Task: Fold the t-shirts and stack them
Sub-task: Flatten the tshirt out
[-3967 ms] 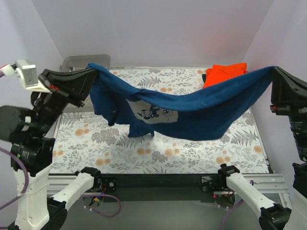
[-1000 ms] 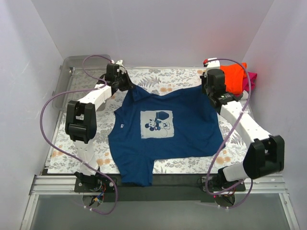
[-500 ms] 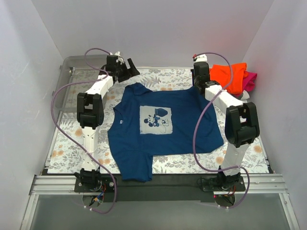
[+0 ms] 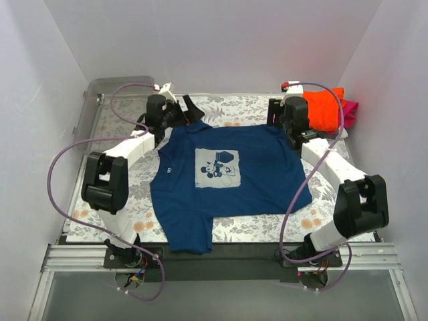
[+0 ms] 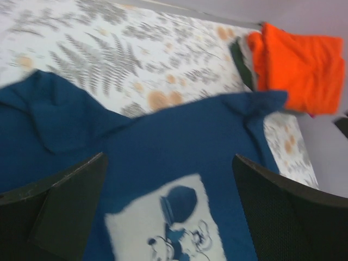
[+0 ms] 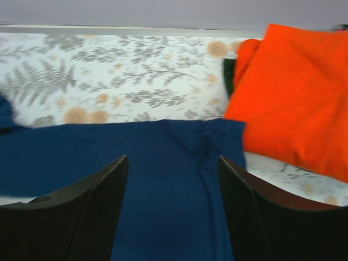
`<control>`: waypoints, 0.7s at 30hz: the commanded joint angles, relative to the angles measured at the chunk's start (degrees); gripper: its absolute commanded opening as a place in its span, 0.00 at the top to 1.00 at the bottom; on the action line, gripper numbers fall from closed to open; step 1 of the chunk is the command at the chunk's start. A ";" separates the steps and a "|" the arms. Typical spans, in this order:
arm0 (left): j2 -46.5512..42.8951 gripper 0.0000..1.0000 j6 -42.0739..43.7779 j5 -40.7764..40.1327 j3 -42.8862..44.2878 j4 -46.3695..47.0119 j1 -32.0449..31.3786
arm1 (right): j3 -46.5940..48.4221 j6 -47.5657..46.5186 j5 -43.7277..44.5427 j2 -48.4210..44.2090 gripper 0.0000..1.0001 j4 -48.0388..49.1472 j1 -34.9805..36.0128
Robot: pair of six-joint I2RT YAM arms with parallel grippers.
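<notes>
A navy blue t-shirt [image 4: 227, 177] lies spread flat in the middle of a counter [image 4: 334, 221] covered with a leaf-and-flower patterned cloth. Its pale grey cartoon print [image 4: 217, 168] faces up. One corner of the shirt reaches down to the counter's near edge on the left.

The two robot arms stretch from that near edge out to the far side of the shirt. The left hand [image 4: 189, 107] hovers over the shirt's far left corner. Its fingers are spread wide and grip nothing; the left wrist view shows the blue cloth lying loose below them. The right hand [image 4: 273, 114] hovers over the shirt's far right corner. Its fingers are also apart and hold nothing.

Just beyond the right hand, in the far right corner, sits a folded bright orange shirt [image 4: 323, 110], with a magenta one [image 4: 349, 110] peeking out at its right side. A clear plastic bin [image 4: 114, 87] stands at the far left corner.
</notes>
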 commanded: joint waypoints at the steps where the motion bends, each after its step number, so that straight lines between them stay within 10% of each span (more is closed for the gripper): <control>1: -6.97 0.08 -1.31 -0.13 -9.45 9.37 -3.20 | -6.79 3.37 -12.73 -3.31 0.40 3.50 0.59; 21: -8.56 0.07 -4.21 -5.04 -33.63 14.31 -9.00 | -18.94 8.74 -22.00 5.38 0.48 2.71 4.01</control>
